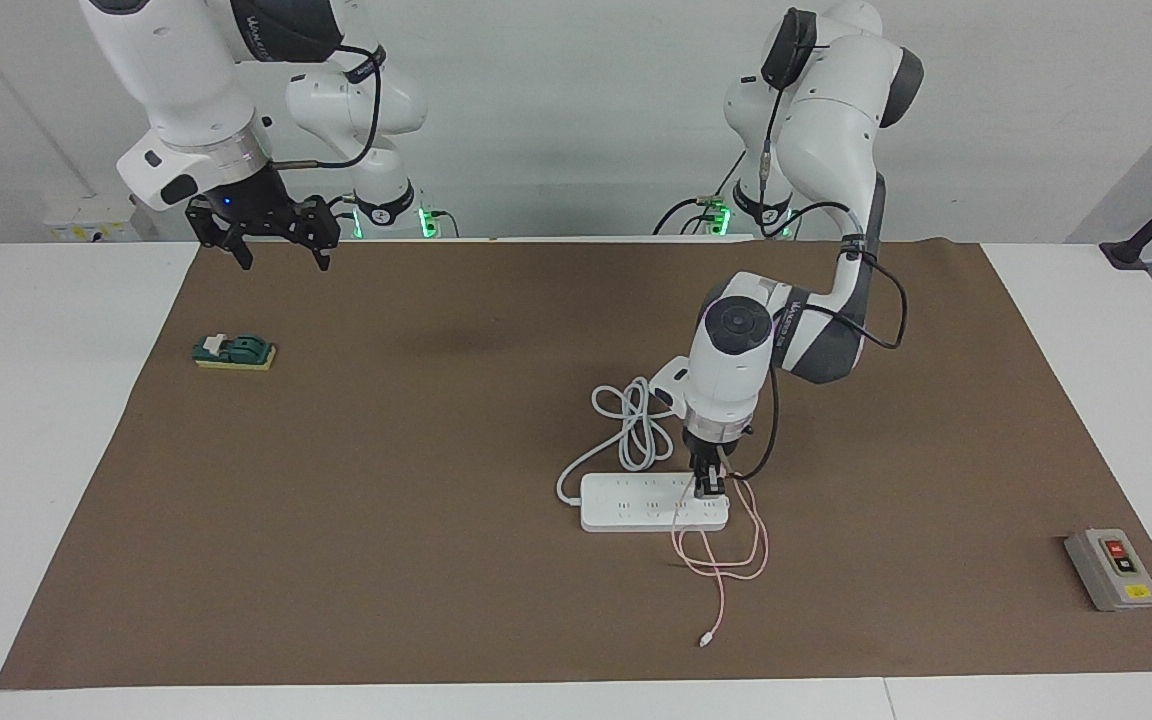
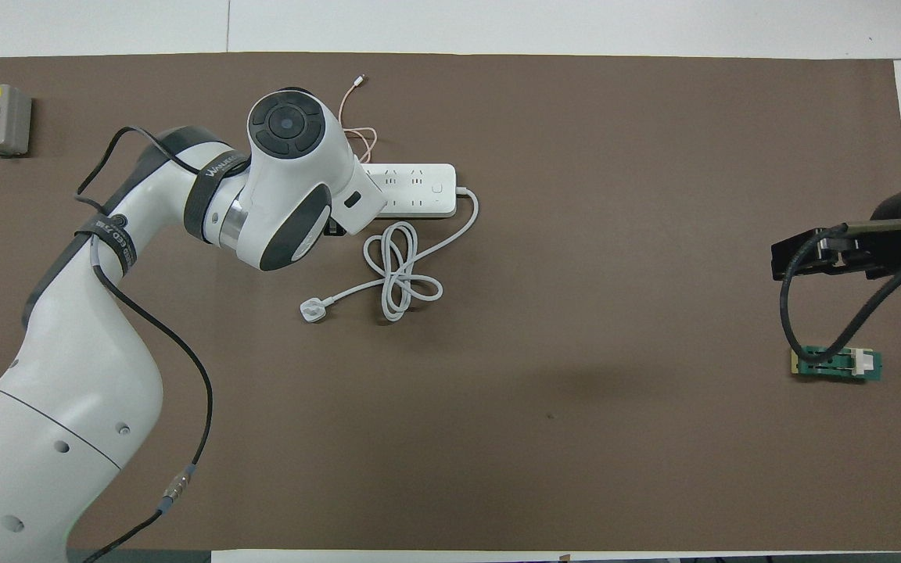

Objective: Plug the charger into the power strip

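The white power strip (image 1: 636, 502) lies flat on the brown mat, also seen in the overhead view (image 2: 419, 188). My left gripper (image 1: 709, 487) points straight down onto the strip's end toward the left arm's end of the table, opening around the charger. The charger's cube is hidden between the fingers. Its thin pink cable (image 1: 736, 545) runs out of the gripper and loops on the mat farther from the robots than the strip, ending in a small white connector (image 1: 706, 640). In the overhead view the arm's wrist hides the gripper; the cable (image 2: 357, 133) shows. My right gripper (image 1: 279, 255) waits raised and open.
The strip's thick white cord (image 1: 636, 425) lies coiled nearer the robots, ending in a white three-pin plug (image 2: 311, 311). A grey box with a red switch and a yellow label (image 1: 1112, 568) sits toward the left arm's end. A small green and yellow block (image 1: 234, 352) lies near the right gripper.
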